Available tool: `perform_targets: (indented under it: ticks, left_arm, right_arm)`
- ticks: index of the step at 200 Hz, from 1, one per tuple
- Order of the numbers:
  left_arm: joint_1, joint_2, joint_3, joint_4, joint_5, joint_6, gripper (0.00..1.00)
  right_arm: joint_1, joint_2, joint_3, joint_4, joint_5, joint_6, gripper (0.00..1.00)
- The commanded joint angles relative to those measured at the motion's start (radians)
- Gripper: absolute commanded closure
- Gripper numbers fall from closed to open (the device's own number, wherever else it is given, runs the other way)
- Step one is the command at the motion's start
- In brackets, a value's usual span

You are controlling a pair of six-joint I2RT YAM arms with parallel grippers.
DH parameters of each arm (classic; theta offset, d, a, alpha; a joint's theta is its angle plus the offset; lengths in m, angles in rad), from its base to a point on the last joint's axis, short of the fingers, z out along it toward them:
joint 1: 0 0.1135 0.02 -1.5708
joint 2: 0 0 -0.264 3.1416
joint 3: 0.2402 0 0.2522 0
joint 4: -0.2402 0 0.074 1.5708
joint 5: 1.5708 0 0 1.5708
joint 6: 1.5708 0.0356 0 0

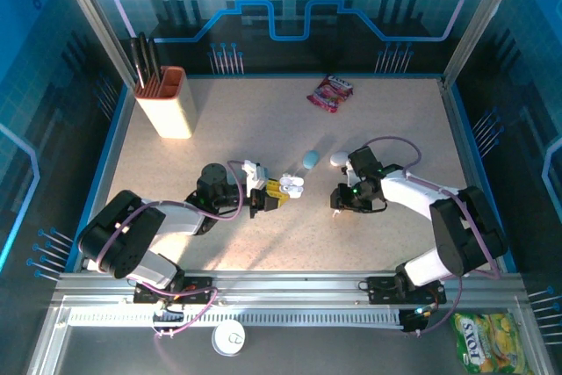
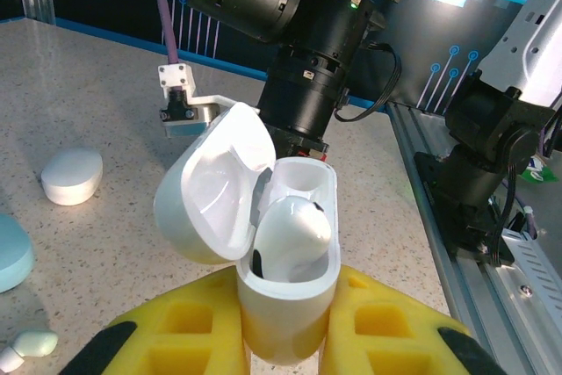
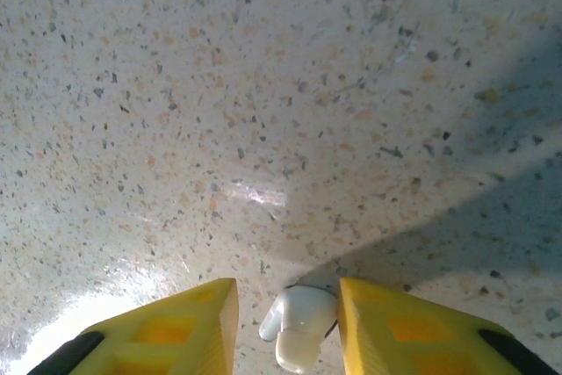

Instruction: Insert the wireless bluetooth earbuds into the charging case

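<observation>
left claw [image 2: 285, 300]: clenched on the lower half of the white pebble-shaped plastic charging case [image 2: 285, 331], which stands upright between its yellow fingers [image 2: 184, 322].
case lid [image 2: 211, 191]: hinged open, tilted off to one side.
first earbud: a white stemmed plastic earbud [image 2: 294, 227] sits in the near well of the held case.
right claw [image 3: 287, 285]: released, its fingers either side of a second white earbud [image 3: 299, 322]. The earbud touches one finger, and a gap shows at the other.
second earbud's place: on the speckled beige tabletop [image 1: 263, 120], near the held case.
spare cases: a closed white case [image 1: 339, 159] and a light-blue case [image 1: 310, 159] lie close together beyond the claws.
loose piece: a small pale earbud [image 2: 35, 342] lies near the light-blue case.
</observation>
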Motion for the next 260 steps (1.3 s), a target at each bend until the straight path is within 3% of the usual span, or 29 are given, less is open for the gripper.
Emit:
perform_targets:
  ticks: [1, 64, 117, 215, 260]
  left_arm:
    - [0.005, 0.002, -0.008, 0.029, 0.022, 0.017, 0.88]
    - [0.006, 0.008, -0.003, 0.033, 0.025, 0.010, 0.88]
    - [0.007, 0.007, -0.006, 0.030, 0.025, 0.010, 0.88]
    - [0.011, 0.023, -0.022, 0.061, 0.024, 0.006, 0.88]
    - [0.014, 0.024, -0.024, 0.078, 0.027, -0.001, 0.88]
  right_arm:
    - [0.026, -0.039, -0.007, -0.047, -0.034, 0.020, 0.63]
    - [0.082, -0.046, 0.001, -0.008, -0.077, 0.025, 0.63]
    - [0.090, -0.057, 0.008, -0.051, 0.069, 0.056, 0.62]
    - [0.218, 0.073, 0.144, -0.251, 0.324, 0.001, 0.58]
    - [0.221, 0.060, 0.146, -0.286, 0.340, -0.015, 0.60]
